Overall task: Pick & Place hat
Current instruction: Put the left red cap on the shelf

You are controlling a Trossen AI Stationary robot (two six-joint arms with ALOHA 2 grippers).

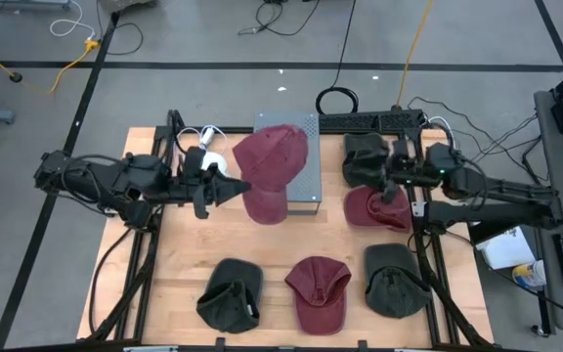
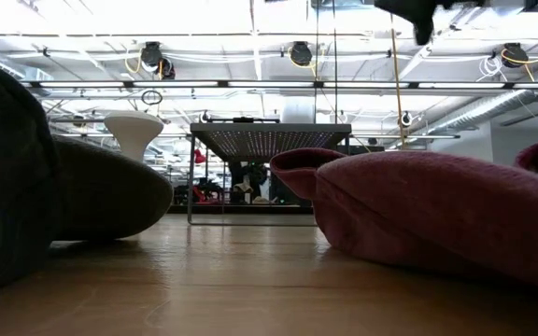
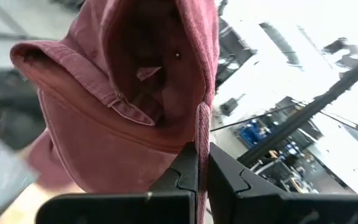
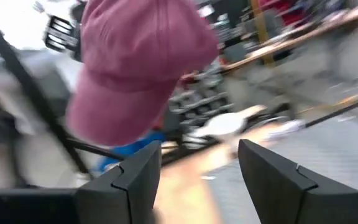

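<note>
My left gripper is shut on a red hat, which it holds over the left part of a grey platform. The left wrist view looks into the hat's hollow inside. My right gripper is raised at the right of the platform, over a dark hat and another red hat. It is open with nothing between its fingers, and it faces the held hat. My left gripper pinches the red hat's lower edge between its two fingers, which come in level from the table's left. The hat stands out beyond the fingertips with its opening turned toward the gripper. Whether it touches the platform, I cannot tell.
A dark hat, a red hat and another dark hat lie along the table's near edge. A white stand is at the back left, by my left arm. Bare wood shows between the platform and the near hats.
</note>
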